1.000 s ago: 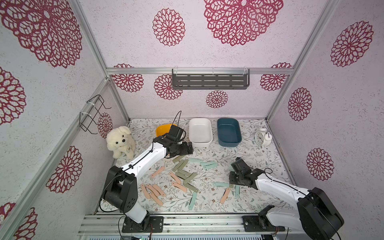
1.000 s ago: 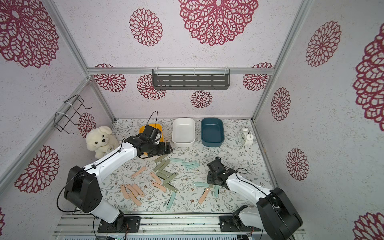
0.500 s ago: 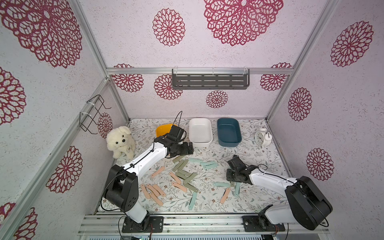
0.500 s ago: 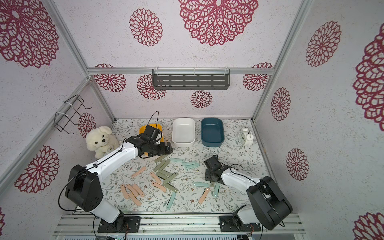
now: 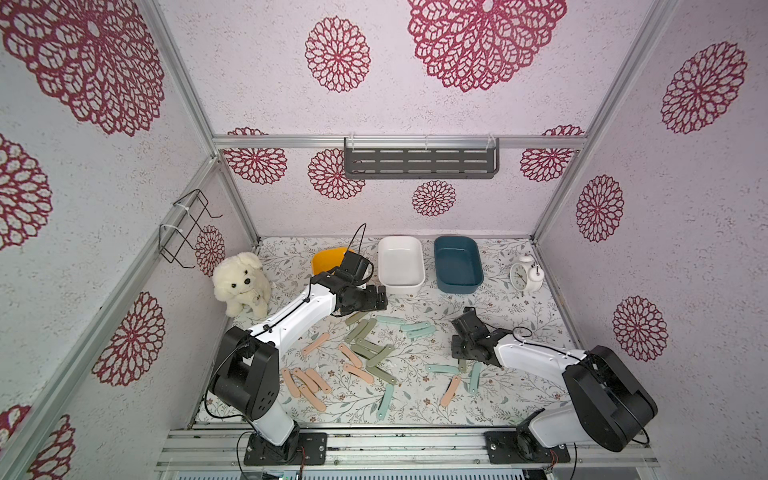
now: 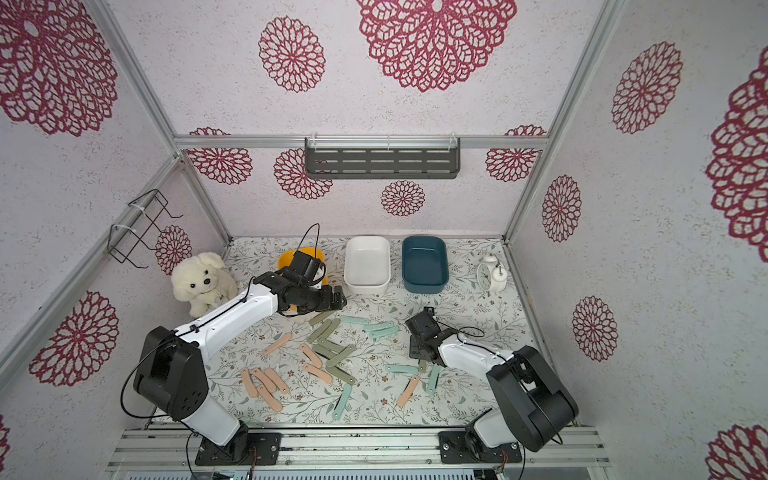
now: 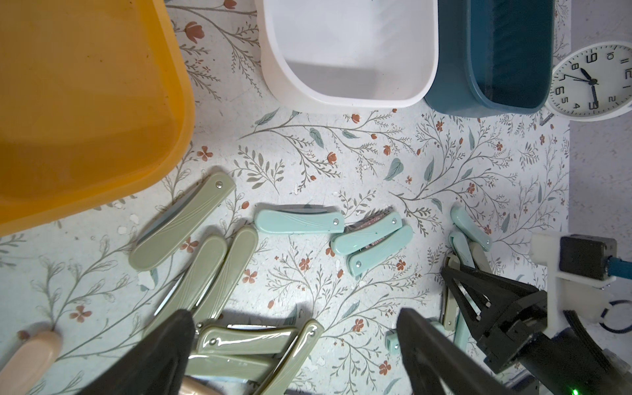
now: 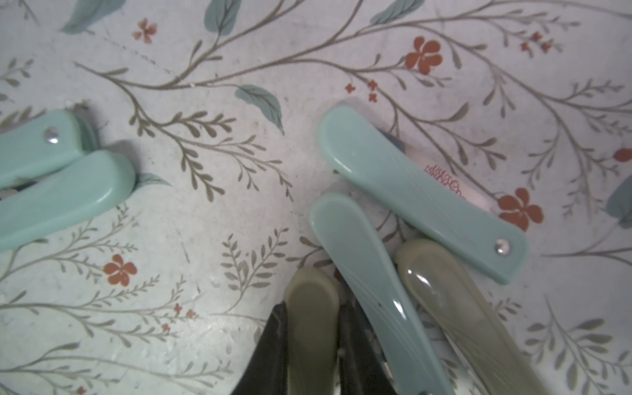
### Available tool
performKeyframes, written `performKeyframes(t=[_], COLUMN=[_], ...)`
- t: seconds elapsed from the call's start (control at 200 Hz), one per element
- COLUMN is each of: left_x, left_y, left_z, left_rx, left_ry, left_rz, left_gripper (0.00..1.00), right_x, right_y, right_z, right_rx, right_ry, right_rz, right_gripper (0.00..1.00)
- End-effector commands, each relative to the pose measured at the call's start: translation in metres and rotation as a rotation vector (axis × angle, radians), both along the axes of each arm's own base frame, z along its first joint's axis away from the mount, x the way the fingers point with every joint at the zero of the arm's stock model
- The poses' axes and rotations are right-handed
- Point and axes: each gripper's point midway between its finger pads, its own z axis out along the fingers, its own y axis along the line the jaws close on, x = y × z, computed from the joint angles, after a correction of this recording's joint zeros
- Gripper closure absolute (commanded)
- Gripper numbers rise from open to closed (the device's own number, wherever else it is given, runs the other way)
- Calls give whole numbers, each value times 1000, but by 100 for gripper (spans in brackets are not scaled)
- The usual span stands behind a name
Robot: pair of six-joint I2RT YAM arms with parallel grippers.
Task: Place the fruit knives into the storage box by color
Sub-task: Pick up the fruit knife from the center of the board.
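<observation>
Fruit knives lie scattered on the floral mat in both top views: peach ones (image 5: 305, 384) at front left, sage-green ones (image 5: 365, 345) in the middle, mint ones (image 5: 409, 328) further right. My right gripper (image 5: 461, 353) is low on the mat and shut on a sage-green knife (image 8: 313, 328), which sits between its black fingers (image 8: 273, 328) beside a mint knife (image 8: 369, 273). My left gripper (image 7: 294, 342) hangs open over sage-green knives (image 7: 239, 342), near the yellow storage box (image 7: 85, 102). The white box (image 5: 401, 262) and the blue box (image 5: 457, 262) stand at the back.
A white plush dog (image 5: 243, 282) sits at the back left and an alarm clock (image 5: 524, 274) at the back right. A wire rack (image 5: 185, 228) hangs on the left wall, a grey shelf (image 5: 419, 158) on the back wall.
My right gripper has drawn in a little toward the middle and closed its jaws on the sage-green knife. The left arm has stayed where it was, still open.
</observation>
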Motion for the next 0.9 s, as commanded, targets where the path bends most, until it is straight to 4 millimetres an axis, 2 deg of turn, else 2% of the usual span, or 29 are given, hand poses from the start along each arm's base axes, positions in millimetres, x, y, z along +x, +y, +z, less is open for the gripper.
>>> performKeyframes(t=[0.0,0.23,0.545,0.896], left_x=[5,5,7,13], left_y=[-7,-5,-5,-4], left_z=[8,9,10,11], left_rx=[-11,-2,4,21], left_ry=[-30,-29,-30,-29], left_rz=[-22,-13,-7,14], left_gripper=[3,3,3,3], right_x=[-11,1,21,35], right_y=[-7,1,4,8], right_z=[-11,5,27,42], right_rx=[-44,-21,-51,-40], right_ry=[59,16,-46,-86], right_rz=[8,18,34,39], right_gripper=[82,87,88,89])
